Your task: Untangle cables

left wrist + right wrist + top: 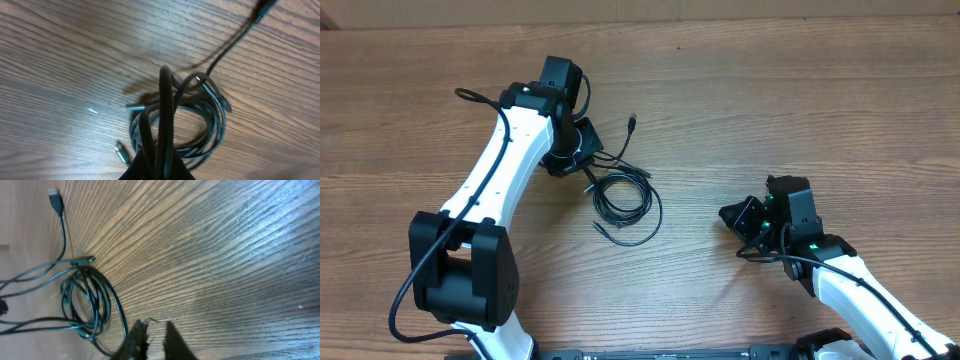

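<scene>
Likely, pulling just drags the cables (216, 117) along whole: the left gripper (159, 168) pinches their strands, while the right gripper (155, 336), slightly parted, anchors nothing.

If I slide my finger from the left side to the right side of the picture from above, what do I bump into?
left arm's big black joint → left gripper → coil of cables → right gripper → right arm's white link

LEFT: white left arm (505, 165) stretched far, black left gripper (584, 145) pinched closed | RIGHT: white right arm (865, 292) folded near, black right gripper (155, 326) slightly parted
</scene>
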`<act>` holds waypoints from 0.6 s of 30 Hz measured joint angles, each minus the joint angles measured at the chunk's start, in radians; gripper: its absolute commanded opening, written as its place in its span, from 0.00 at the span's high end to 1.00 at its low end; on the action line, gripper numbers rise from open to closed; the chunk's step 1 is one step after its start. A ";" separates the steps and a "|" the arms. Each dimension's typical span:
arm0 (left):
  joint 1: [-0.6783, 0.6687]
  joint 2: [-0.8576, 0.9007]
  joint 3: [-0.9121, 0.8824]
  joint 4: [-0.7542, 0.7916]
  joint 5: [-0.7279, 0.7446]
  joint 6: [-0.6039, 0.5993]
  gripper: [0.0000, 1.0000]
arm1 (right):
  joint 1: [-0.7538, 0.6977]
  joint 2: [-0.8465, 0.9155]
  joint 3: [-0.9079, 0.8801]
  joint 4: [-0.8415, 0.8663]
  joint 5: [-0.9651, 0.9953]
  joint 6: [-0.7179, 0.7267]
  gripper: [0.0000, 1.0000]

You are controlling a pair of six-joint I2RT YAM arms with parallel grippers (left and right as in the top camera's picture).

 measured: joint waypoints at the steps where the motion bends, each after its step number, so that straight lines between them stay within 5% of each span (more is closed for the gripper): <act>1: -0.003 0.000 0.000 0.003 0.016 -0.003 0.96 | 0.000 0.000 0.000 0.000 -0.003 0.000 0.80; 6: -0.020 0.000 0.000 0.039 0.166 0.005 0.96 | 0.000 0.000 0.000 0.021 -0.100 -0.056 0.66; 13: -0.019 0.000 0.000 0.245 0.568 0.070 0.96 | 0.000 0.000 -0.001 0.045 -0.294 -0.198 0.50; 18: -0.019 0.000 0.000 0.287 0.713 0.076 0.96 | 0.000 0.000 -0.002 0.148 -0.423 -0.234 0.24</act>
